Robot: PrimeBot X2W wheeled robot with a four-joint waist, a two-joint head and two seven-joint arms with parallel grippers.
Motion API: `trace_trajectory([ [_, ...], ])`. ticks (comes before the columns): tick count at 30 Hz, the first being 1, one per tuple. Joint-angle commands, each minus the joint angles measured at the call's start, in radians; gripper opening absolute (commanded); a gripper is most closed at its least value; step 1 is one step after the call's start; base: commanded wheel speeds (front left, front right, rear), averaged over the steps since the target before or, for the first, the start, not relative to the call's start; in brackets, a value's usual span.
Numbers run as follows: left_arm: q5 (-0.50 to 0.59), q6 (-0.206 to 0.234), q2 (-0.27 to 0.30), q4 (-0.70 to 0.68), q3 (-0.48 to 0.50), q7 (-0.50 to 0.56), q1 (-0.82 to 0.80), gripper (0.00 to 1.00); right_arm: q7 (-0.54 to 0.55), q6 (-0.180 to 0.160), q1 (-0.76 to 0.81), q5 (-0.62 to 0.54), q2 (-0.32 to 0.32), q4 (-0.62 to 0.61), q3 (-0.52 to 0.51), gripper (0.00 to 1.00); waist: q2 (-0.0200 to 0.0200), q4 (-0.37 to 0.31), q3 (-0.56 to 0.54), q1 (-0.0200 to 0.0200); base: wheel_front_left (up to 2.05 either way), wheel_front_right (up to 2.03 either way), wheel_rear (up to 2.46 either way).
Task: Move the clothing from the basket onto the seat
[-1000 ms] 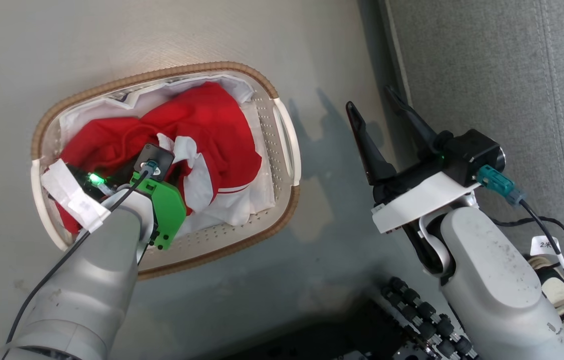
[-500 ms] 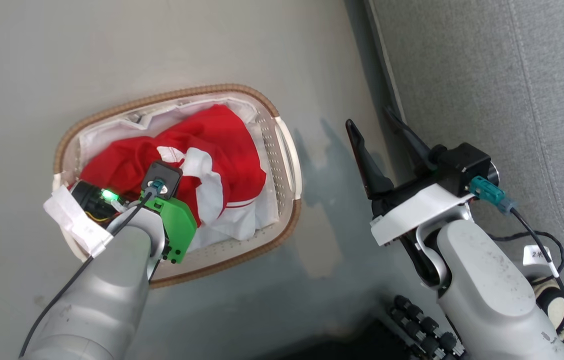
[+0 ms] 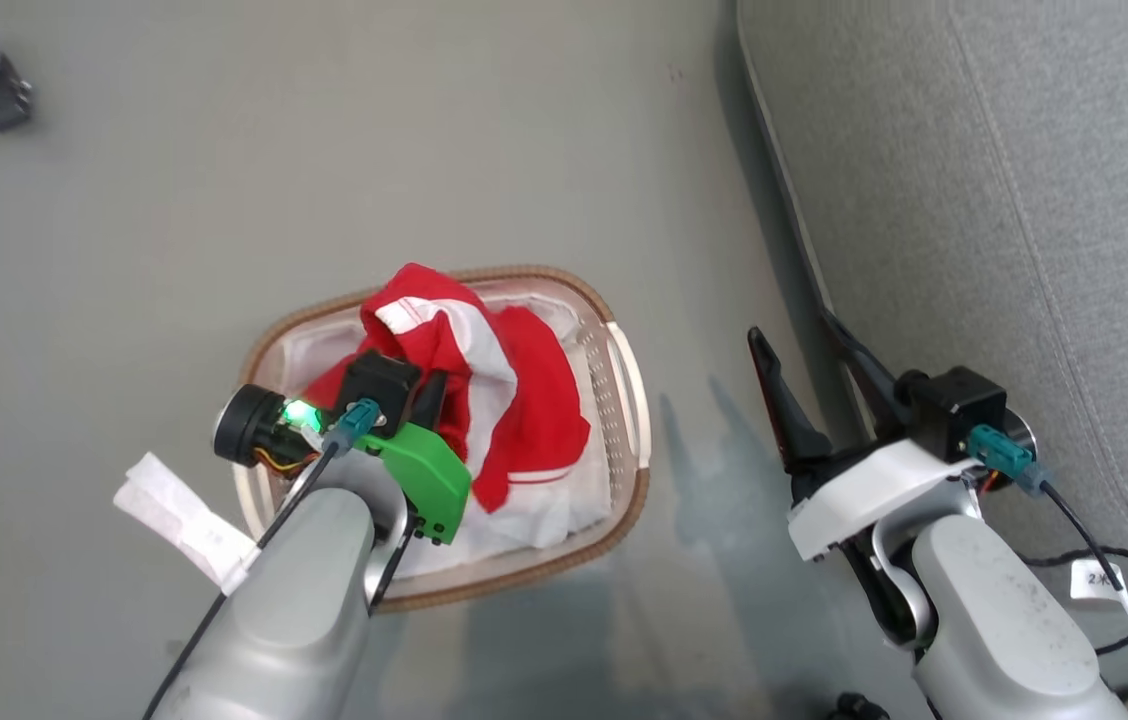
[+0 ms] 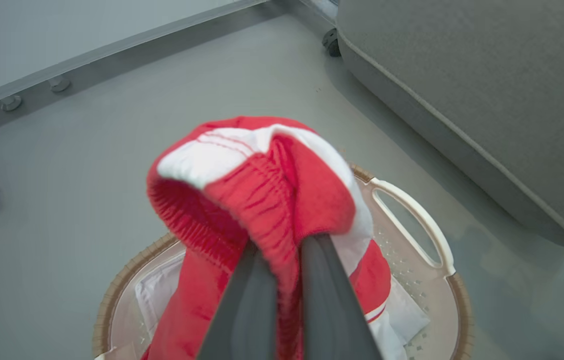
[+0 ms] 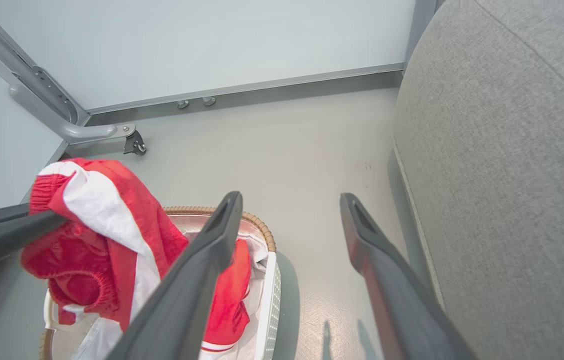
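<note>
**Red garment caught and lifted above the basket**

A second ago the left fingers point(image 4: 257, 300) sat low in the pile. Now they pinch the clothing point(image 4: 262, 170) by its gathered waistband, raised over the basket point(image 3: 624, 400), with the lower end hanging inside above a white cloth point(image 3: 564, 520). The carry to the seat point(image 3: 1024, 200) on the right probably comes next. The right fingers point(image 5: 197, 280) stand spread and empty. The floor point(image 3: 224, 200) is smooth and grey, with a pale wall point(image 5: 212, 45) behind.

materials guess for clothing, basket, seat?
clothing: soft matte knit or jersey fabric, judging by the gathered elastic band and limp folds.
basket: looks like moulded white plastic with a slight sheen and a perforated wall. The brown rim looks woven, possibly plastic too.
seat: matte grey woven upholstery, with a visible weave and a piped seam.
</note>
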Motion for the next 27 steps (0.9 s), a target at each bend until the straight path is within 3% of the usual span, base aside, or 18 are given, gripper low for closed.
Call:
trace_trajectory([
  [1,-0.009,0.004,0.0,-0.03,0.009,-0.004,0.031,0.0,-0.005,-0.001,0.027,-0.008,-0.003,0.008,-0.006,1.0,0.0,0.064,-0.111,0.0,0.0,0.0,0.0],
  [13,-0.051,-0.005,-0.006,-0.323,0.091,-0.004,0.178,0.0,-0.005,-0.001,0.129,-0.061,0.007,0.006,-0.066,1.0,0.0,0.106,-0.272,0.0,0.0,0.0,0.0],
  [27,-0.167,-0.012,-0.006,-0.566,0.047,-0.004,0.194,0.0,-0.005,-0.001,0.211,-0.116,0.032,0.021,-0.072,1.0,0.0,0.144,-0.405,0.0,0.0,0.0,0.0],
])
